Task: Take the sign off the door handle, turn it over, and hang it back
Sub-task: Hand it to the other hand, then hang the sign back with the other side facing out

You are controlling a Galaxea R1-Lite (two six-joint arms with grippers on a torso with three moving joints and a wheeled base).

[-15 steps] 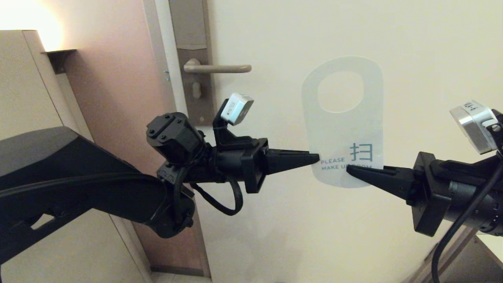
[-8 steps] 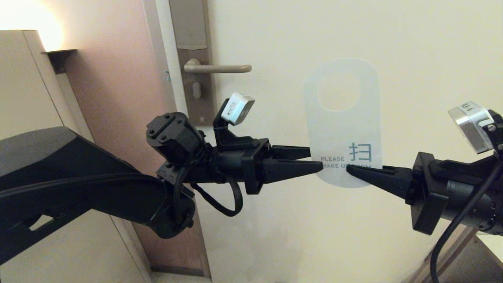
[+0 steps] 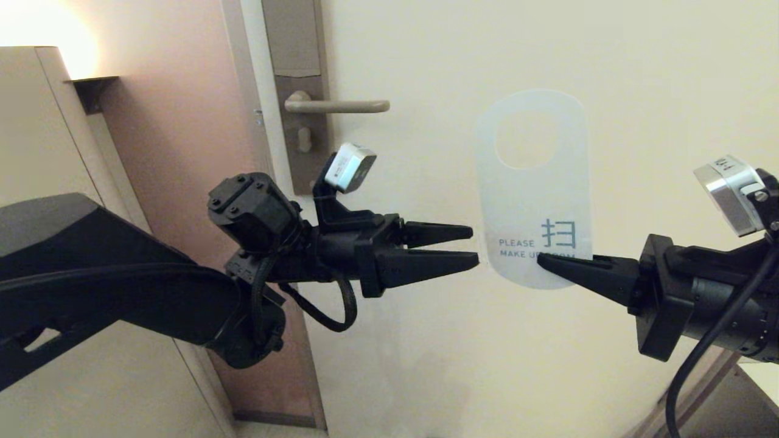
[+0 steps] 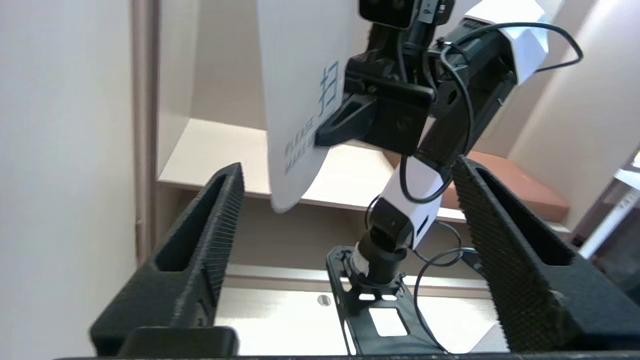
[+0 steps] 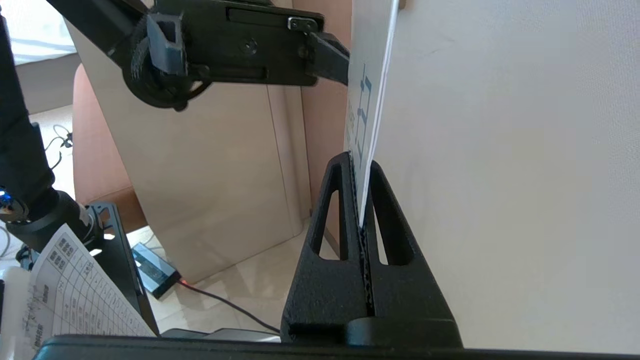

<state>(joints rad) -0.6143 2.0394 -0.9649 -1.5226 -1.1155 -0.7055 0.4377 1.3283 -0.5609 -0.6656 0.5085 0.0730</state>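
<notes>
Right gripper, head view: right gripper (image 3: 541, 260) pinches the sign (image 3: 532, 182) by its lower edge, white side out, upright and well clear of the door handle (image 3: 338, 106).
Left gripper, head view: left gripper (image 3: 475, 246) gapes beside the sign, holding nothing.
Left wrist view: wide fingers (image 4: 210, 240) frame the sign (image 4: 300, 100), not touching it.
Right wrist view: closed fingers (image 5: 350, 250) clamp the sign's edge (image 5: 370, 100).
Progress: removed, apparently turned; rehanging remains.

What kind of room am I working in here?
Likely a hotel room doorway: a lever door handle on a tall lock plate, and a hanger sign reading "PLEASE MAKE UP ROOM", pinched by the right gripper.
</notes>
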